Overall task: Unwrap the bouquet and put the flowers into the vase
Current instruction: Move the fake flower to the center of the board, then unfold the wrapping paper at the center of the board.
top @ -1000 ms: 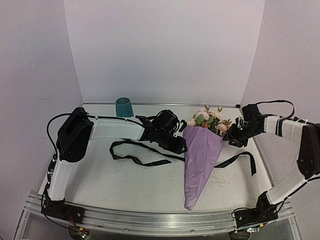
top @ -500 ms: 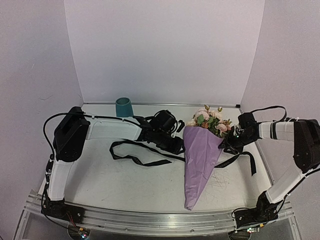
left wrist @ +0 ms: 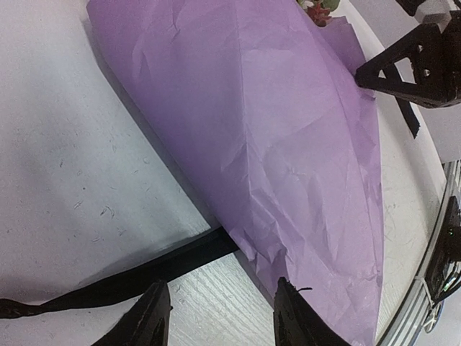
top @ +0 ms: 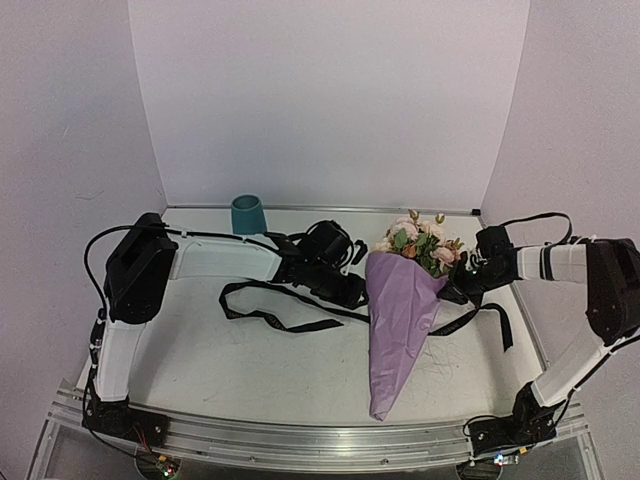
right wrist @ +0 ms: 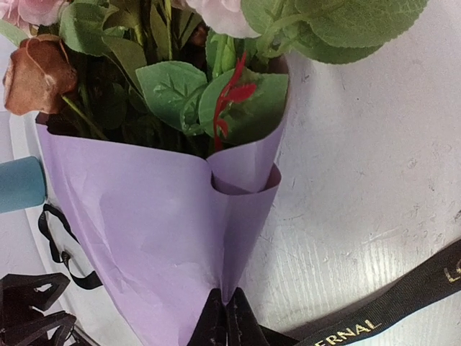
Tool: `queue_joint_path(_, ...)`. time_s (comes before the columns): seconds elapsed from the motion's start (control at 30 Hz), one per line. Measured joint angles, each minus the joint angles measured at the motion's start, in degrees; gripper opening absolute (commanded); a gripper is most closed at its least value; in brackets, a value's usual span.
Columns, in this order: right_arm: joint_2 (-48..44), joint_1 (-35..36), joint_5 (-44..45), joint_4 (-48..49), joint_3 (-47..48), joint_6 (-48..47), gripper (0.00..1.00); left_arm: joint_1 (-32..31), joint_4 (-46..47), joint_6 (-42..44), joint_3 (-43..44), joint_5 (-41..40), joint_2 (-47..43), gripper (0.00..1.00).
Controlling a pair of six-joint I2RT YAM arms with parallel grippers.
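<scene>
So far: the black ribbon (top: 270,318) lies slack on the table (top: 250,375) and passes under the bouquet (top: 405,300) rather than cinching it; I judge the untying done.
Bouquet: lying on its side, its point toward me and its blooms away; the paper wrap (right wrist: 144,216) is rolled as a closed cone, not yet opened.
Flowers (top: 420,242): all seated in the bouquet's mouth, none freed.
Vase (top: 247,214): upright, well apart from the bouquet, off to its far left; no stems in it.
Right gripper (right wrist: 225,321): at the bouquet's right flank, fingers clenched on the overlapping edge of the paper wrap (a thin pinch, as I read the wrist view).
Left gripper (left wrist: 220,317): just beside the bouquet's left flank, fingers spread and grasping nothing; the ribbon runs beneath them.
Left to do: peel the paper wrap open, lift the stems out, carry them to the vase; by my estimate, most of the task.
</scene>
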Motion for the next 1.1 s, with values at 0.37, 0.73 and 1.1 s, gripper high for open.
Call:
queue_joint_path(0.37, -4.4, 1.8, -1.3, -5.8, 4.1, 2.5, 0.08, 0.0, -0.2, 0.7, 0.7, 0.7, 0.0, 0.51)
queue_joint_path(0.73, -4.3, 8.0, -0.8, -8.3, 10.6, 5.7, 0.13, 0.0, -0.3, 1.3, 4.7, 3.0, 1.8, 0.51)
queue_joint_path(1.1, 3.3, 18.5, -0.3, -7.8, 21.9, 8.8, 0.30, 0.0, -0.5, 0.7, -1.7, -0.9, -2.8, 0.55)
